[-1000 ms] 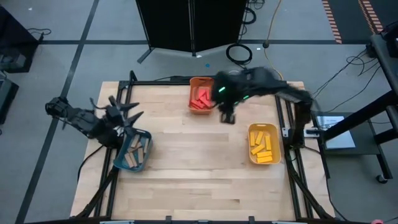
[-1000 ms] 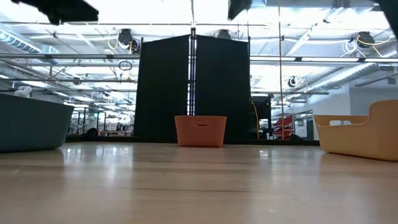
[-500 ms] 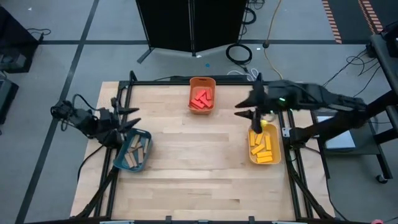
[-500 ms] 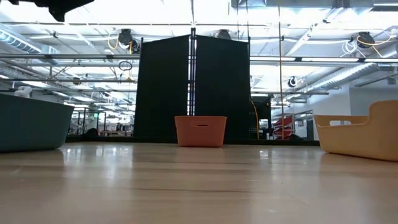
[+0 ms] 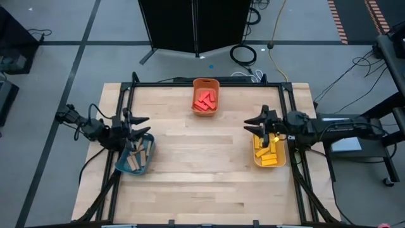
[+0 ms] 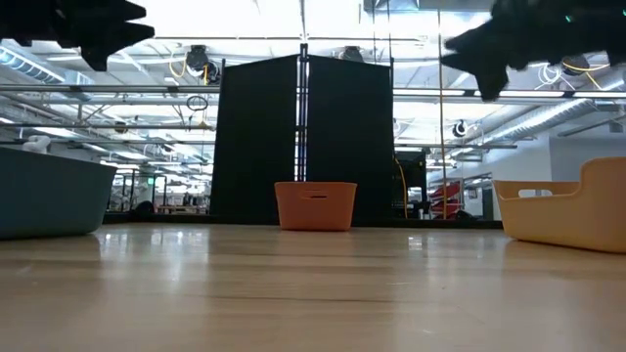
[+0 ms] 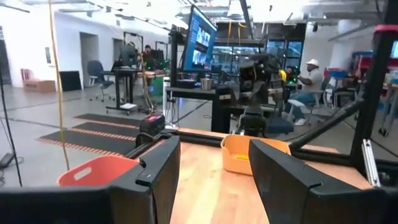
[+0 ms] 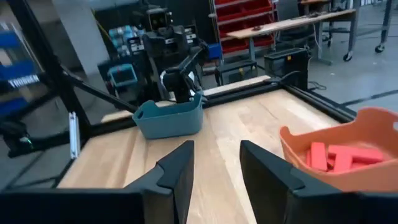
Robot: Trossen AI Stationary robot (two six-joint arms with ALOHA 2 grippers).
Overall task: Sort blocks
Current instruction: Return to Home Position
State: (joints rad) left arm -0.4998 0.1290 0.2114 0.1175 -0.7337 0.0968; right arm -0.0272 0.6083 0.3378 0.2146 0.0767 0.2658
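Blocks [image 5: 204,101] off table [image 5: 202,164], sorted by colour: tan in teal bin [image 5: 120,168], red in orange bin [image 5: 205,80], yellow in yellow bin [image 5: 269,165]. Left gripper [image 5: 138,125] over teal bin's edge, right gripper [image 5: 252,125] over yellow bin's edge, both spread, empty. Probably homing step; next: arm retraction only, no grasp.

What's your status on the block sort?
Left pincer open, empty, at teal bin far rim. Right pincer open, empty, over yellow bin far end. Red blocks, yellow blocks, tan blocks all lie in bins. Nothing seen in the way.
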